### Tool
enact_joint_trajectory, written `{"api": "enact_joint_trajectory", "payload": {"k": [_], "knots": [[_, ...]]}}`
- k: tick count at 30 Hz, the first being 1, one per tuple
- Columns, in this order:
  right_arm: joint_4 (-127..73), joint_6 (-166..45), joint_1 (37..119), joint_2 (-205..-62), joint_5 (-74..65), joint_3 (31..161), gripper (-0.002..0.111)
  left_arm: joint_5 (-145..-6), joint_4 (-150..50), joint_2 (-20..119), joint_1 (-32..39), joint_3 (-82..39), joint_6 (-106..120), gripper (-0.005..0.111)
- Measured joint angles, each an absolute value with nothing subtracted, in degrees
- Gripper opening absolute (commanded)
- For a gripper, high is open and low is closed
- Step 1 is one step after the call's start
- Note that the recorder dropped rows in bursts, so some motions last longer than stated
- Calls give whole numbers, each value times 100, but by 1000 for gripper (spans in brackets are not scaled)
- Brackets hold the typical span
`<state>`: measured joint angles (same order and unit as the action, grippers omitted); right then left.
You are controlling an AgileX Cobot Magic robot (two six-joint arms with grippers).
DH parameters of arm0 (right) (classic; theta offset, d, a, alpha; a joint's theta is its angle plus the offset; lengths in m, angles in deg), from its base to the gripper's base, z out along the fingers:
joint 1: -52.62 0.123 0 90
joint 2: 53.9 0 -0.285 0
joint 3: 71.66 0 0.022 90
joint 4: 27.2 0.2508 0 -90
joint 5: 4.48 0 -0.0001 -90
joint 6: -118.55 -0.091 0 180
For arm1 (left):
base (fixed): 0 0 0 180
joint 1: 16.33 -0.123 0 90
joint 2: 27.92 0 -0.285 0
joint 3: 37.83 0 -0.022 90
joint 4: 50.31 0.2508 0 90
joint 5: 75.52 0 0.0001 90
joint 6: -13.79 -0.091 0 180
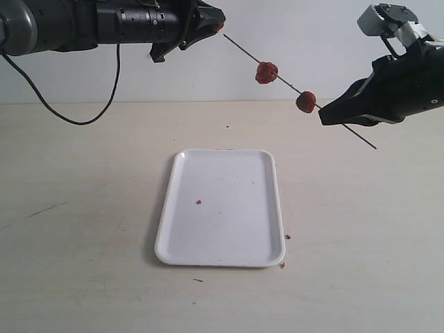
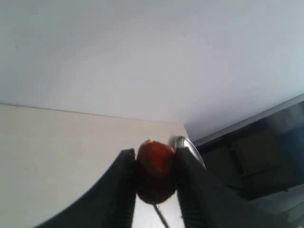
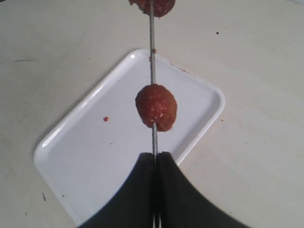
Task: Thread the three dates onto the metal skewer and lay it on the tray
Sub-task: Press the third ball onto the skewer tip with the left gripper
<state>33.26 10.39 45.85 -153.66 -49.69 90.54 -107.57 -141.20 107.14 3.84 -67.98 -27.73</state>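
Beige tabletop (image 1: 83,229): work surface. It carries the tray (image 1: 229,222) and a few scattered flecks.
Tray: lies flat near the middle of the table, below the raised skewer (image 1: 286,82). It holds only a crumb (image 1: 198,202), presumably kept free to receive the loaded rod.
Left gripper (image 1: 216,26): raised at the skewer's upper end and clenched on the third date (image 2: 155,175). The pinch from both sides likely steadies the fruit against the point.
Right gripper (image 1: 325,114): jaws pressed together on the skewer's lower part, just behind the lower date (image 1: 306,102), with a short tail of rod sticking out beyond. This grip fixes the rod so fruit can be pushed along it.
Skewer: held in the air, slanting down from the left gripper to the right, well above the tray.
Dates: the lower date sits just beside the right fingertips. The middle date (image 1: 266,72) sits farther up, apart from it. The third date is at the tip; whether it is pierced cannot be told.
Crumb: reddish fleck on the tray floor.
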Motion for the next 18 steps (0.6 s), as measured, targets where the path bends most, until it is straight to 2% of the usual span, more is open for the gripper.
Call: {"api": "enact_joint_trajectory", "payload": {"k": [18], "knots": [[3357,1039,4585,-15366,-4969,9054,0,-10802,-13859,10714,461,-6798,-2773,29]]}}
